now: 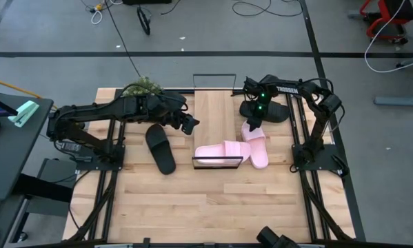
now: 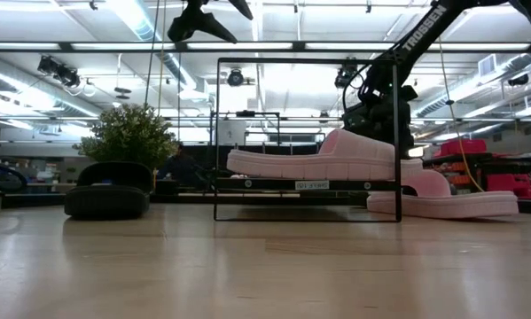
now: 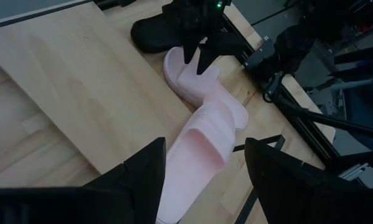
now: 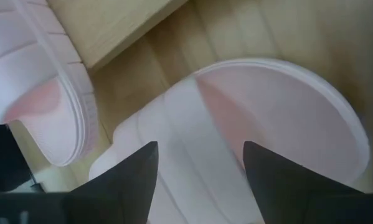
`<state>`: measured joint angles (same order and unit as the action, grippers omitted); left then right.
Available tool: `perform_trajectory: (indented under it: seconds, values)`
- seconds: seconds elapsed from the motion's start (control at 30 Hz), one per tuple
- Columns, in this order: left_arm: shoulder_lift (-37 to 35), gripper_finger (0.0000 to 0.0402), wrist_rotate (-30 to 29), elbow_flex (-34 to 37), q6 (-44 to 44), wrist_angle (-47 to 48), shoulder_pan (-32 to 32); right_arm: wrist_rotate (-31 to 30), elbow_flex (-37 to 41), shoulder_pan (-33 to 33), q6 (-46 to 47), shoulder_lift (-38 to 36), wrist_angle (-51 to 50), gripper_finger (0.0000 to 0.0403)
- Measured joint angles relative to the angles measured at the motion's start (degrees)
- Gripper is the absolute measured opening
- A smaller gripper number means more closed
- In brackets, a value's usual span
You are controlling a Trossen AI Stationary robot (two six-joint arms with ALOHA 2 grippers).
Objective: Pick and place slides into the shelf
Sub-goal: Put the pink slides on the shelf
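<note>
Pink slide under the open right pincer (shelf beside).

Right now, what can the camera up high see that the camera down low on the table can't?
Only the high view shows the whole left arm with its open left gripper, the second black slide sandal under the right arm, and the shelf's light wood plank top.

Only the low view shows the ceiling lights and the room behind the table.

Both show the pale pink slide sandal on the shelf, the other pink one beside it, one black slide sandal and the leafy green plant.
</note>
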<state>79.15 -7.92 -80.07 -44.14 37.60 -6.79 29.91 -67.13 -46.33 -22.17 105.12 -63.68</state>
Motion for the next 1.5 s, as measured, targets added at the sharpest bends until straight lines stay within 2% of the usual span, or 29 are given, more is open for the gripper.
perform_trajectory:
  seconds: [0.37, 0.6, 0.9, 1.03, 1.2, 1.3, 1.5]
  values:
    - [0.02, 0.0215, -0.69, 0.00, 0.00, 0.00, 0.00, -1.00, 0.00, -0.02, -0.79, 0.00, -1.51, 0.0215]
    - [0.02, 0.0217, -1.09, 0.02, 0.00, 0.00, 0.02, -2.79, 0.47, 0.00, -1.88, -0.02, -2.49, 0.0213]
    - [0.04, 0.0206, -1.09, 0.01, -0.02, 0.08, 0.00, -2.58, 8.63, 0.15, -4.43, -0.32, 0.21, 0.0206]
    - [0.07, 0.0208, -1.10, 0.01, -0.02, 0.11, 0.00, -3.58, 10.32, 0.15, -4.35, -1.06, 1.35, 0.0155]
    - [0.07, 0.0209, -2.16, 0.00, 0.00, 0.17, -0.04, -4.92, 10.12, 0.09, -3.73, -3.91, 1.65, 0.0023]
    - [0.07, 0.0204, -2.76, 0.02, -0.02, 0.20, -0.04, -5.75, 9.63, 0.09, -2.33, -6.63, 0.92, 0.0020]
    - [0.07, 0.0194, -3.69, 0.02, 0.46, 0.19, -0.04, -11.13, 8.77, -0.18, -0.56, -12.64, -2.24, 0.0010]
